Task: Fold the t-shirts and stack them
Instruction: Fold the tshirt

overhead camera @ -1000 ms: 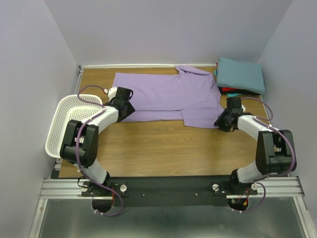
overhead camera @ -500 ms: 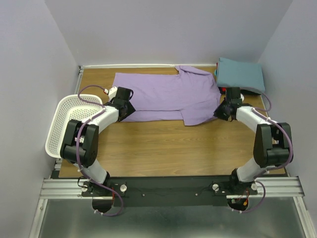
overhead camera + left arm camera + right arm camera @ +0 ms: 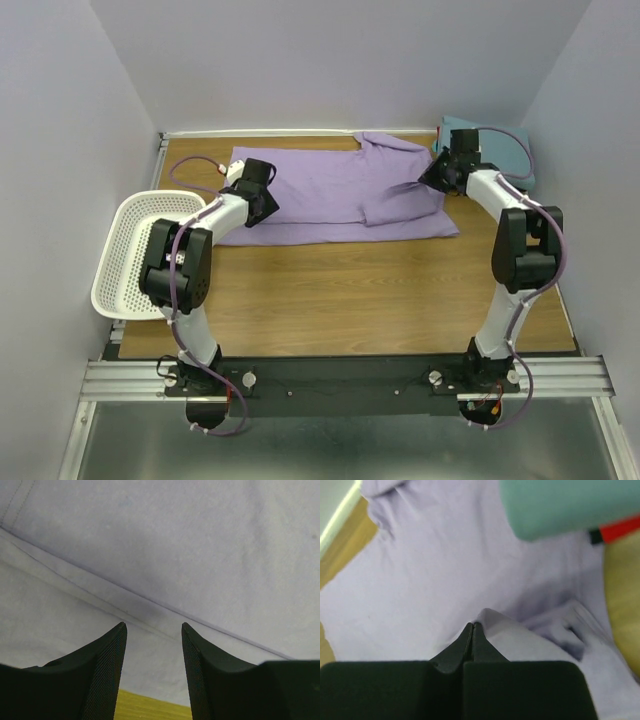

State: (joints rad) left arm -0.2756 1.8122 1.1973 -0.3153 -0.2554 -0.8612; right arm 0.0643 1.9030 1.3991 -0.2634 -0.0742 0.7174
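The lavender-purple t-shirt [image 3: 320,190] lies spread across the far half of the table. My right gripper [image 3: 427,181] is shut on a raised peak of its cloth [image 3: 490,617] at the shirt's right side, with the tips [image 3: 472,626] pressed together. Close beyond it sits the folded teal t-shirt [image 3: 565,505] on top of a red one [image 3: 622,527], and the teal one [image 3: 517,160] is partly hidden by my right arm. My left gripper [image 3: 262,205] stands open low over the shirt's left part, both fingers [image 3: 112,650] apart above a seam, its tips [image 3: 153,626] holding nothing.
A white perforated basket [image 3: 140,260] sits at the table's left edge, beside my left arm. Bare wood [image 3: 350,290] stretches from the shirt's near hem to the arm bases. Walls close in the far and side edges.
My right gripper shut on the shirt's near right corner and carried it away toward the teal stack, folding that part over. The left gripper shifted slightly farther over the shirt.
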